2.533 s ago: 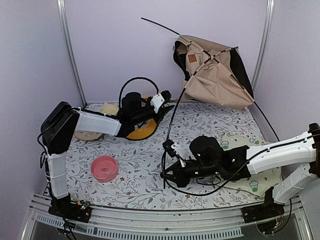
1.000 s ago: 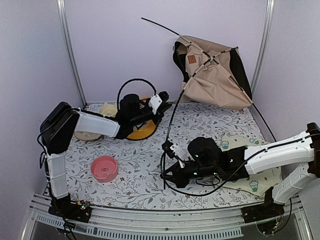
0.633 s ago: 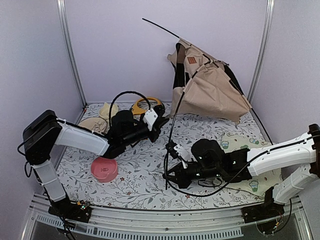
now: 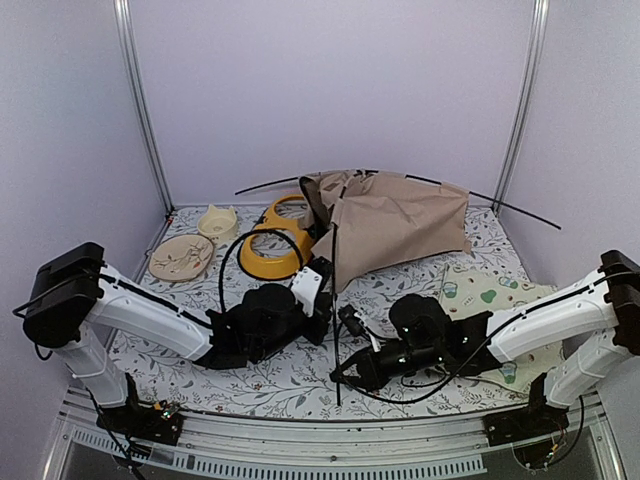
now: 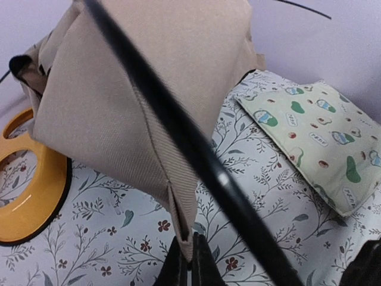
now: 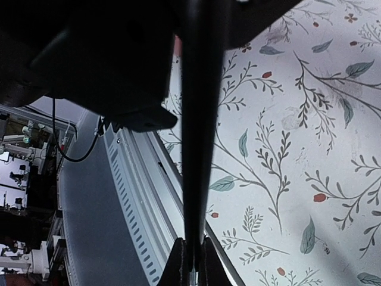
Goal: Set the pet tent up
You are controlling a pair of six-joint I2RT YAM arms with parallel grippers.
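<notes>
The pet tent [image 4: 400, 215] lies slumped at the back of the tabletop [image 4: 410, 275], just to the right of the yellow feeder [image 4: 246, 262] and beside the cream mat [image 4: 485, 288]. Its fabric sags, seemingly because the frame is not sprung into shape. The left tool [image 5: 190, 265] is clenched on the lowest corner of the tan fabric, apparently to hold that corner low over the tabletop as an anchor. The right tool [image 6: 193, 262] is pinched tight on the thin black pole [image 4: 335, 320] near its free front end, low over the floral cloth by the front rail, a grip that would let it steer the rod. Corner and pole end seem to be held close together so that the tip can be seated at the corner. The tent is not yet standing.
</notes>
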